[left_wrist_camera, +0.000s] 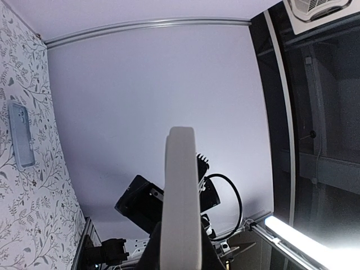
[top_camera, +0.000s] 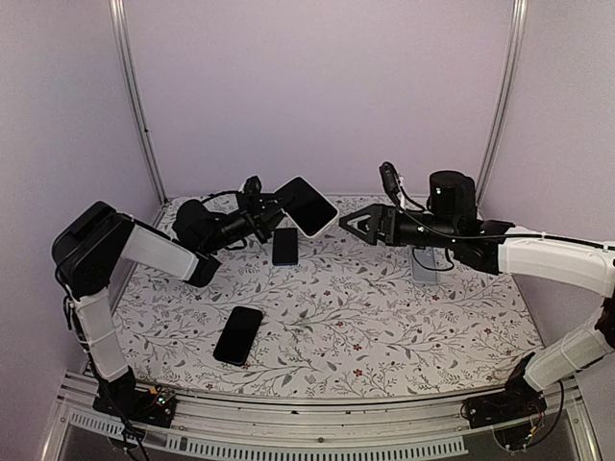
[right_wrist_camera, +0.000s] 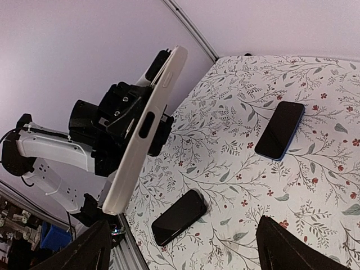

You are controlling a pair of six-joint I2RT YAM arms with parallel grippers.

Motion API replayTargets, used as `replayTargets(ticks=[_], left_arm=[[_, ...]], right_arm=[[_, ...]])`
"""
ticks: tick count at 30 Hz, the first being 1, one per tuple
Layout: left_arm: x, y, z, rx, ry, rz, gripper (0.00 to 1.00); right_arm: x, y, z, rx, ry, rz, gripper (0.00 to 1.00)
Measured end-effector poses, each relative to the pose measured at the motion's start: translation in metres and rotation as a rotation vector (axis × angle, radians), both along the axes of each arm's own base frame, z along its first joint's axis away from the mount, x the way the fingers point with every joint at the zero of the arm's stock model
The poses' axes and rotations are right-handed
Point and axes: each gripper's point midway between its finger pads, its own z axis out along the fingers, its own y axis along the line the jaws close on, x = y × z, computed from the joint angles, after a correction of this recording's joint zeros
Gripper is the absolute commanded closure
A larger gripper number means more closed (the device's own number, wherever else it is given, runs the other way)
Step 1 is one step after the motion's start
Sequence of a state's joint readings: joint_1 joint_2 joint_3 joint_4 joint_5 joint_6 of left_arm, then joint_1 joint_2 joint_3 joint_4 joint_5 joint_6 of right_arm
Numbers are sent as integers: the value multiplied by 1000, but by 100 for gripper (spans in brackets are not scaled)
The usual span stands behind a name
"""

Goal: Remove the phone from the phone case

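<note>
My left gripper (top_camera: 272, 215) is shut on a white phone case (top_camera: 306, 205) with a dark-screened phone in it, held tilted above the back of the table. In the left wrist view the case (left_wrist_camera: 180, 191) shows edge-on, rising from between my fingers. In the right wrist view the case (right_wrist_camera: 143, 132) is also edge-on, with the left gripper (right_wrist_camera: 121, 118) behind it. My right gripper (top_camera: 370, 225) is open and empty, a short way right of the case and pointing at it; its fingertips (right_wrist_camera: 93, 247) stand wide apart.
A blue phone (top_camera: 284, 246) lies on the floral mat (top_camera: 384, 327) below the held case; it also shows in the right wrist view (right_wrist_camera: 280, 130). A black phone (top_camera: 238, 334) lies front left. A grey case (top_camera: 423, 265) lies under the right arm.
</note>
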State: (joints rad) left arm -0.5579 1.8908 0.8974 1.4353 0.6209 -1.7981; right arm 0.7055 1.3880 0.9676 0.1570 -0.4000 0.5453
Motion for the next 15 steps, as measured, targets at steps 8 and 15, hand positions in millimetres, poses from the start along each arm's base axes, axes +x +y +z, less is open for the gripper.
replayTargets(ticks=[8, 15], left_arm=[[-3, -3, -3, 36, -21, -10, 100], [-5, -5, 1, 41, -44, -27, 100]], right_arm=[[-5, 1, 16, 56, -3, 49, 16], [0, 0, 13, 79, 35, 59, 22]])
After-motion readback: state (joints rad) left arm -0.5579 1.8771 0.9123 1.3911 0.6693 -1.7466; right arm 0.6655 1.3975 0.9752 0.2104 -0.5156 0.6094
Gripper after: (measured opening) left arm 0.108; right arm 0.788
